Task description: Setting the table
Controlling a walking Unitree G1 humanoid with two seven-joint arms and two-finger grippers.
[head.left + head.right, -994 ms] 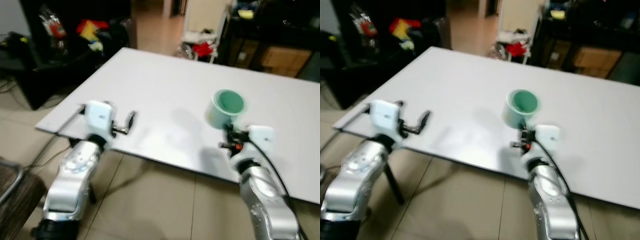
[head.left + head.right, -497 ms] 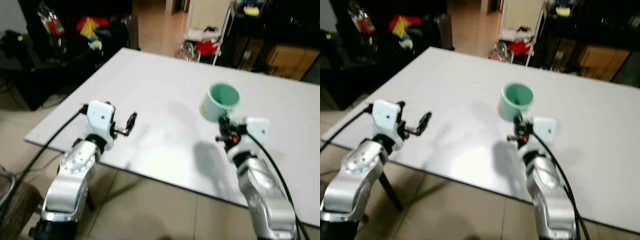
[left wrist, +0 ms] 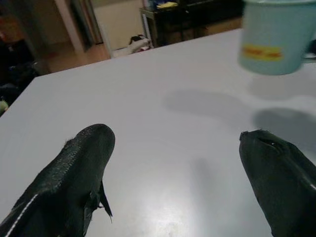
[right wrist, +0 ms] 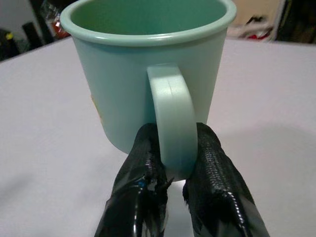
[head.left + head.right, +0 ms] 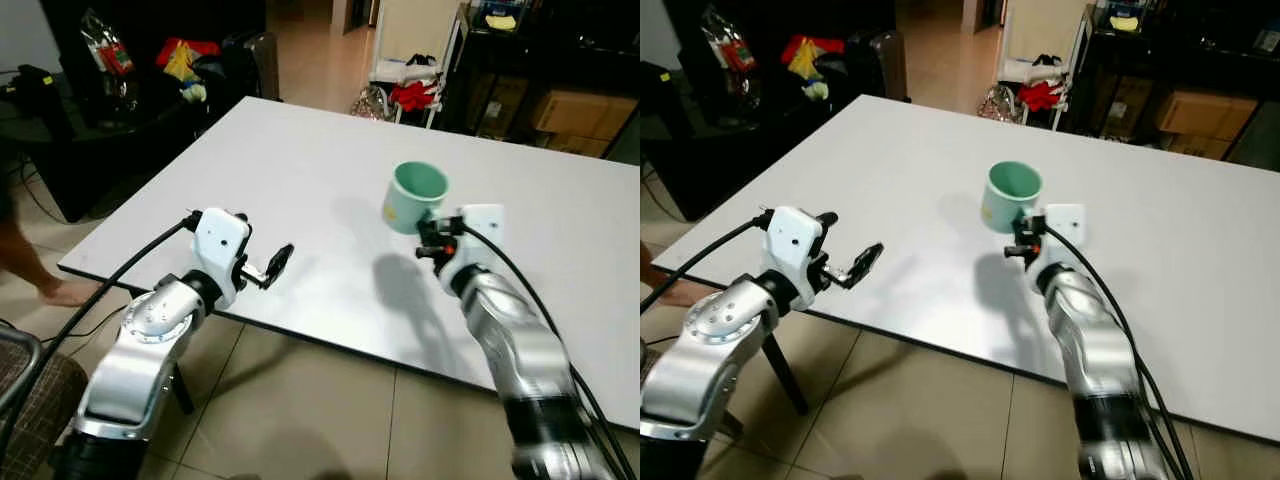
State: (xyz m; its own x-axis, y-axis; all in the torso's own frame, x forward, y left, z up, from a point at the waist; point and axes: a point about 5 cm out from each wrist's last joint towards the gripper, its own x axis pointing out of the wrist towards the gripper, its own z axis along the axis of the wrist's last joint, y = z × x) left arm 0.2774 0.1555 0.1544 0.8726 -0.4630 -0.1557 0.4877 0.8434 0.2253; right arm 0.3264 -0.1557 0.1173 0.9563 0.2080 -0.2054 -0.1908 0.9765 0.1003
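Observation:
A mint-green mug (image 5: 416,195) hangs upright a little above the white table (image 5: 300,170), casting a shadow on it. My right gripper (image 4: 173,170) is shut on the mug's handle (image 4: 170,128), its two black fingers pinching the loop from both sides. The same mug (image 3: 274,37) appears ahead of my left gripper (image 3: 177,163), which hovers open and empty over the table's near left edge (image 5: 276,264).
A person's bare foot (image 5: 60,291) stands on the tiled floor at the left. A dark chair (image 5: 25,385) sits by my left arm. Dark shelves and clutter (image 5: 130,60) lie beyond the table's far side.
The camera has hardly shifted. My right gripper has carried the mug farther over the table and to the left. My left gripper has moved a little to the right.

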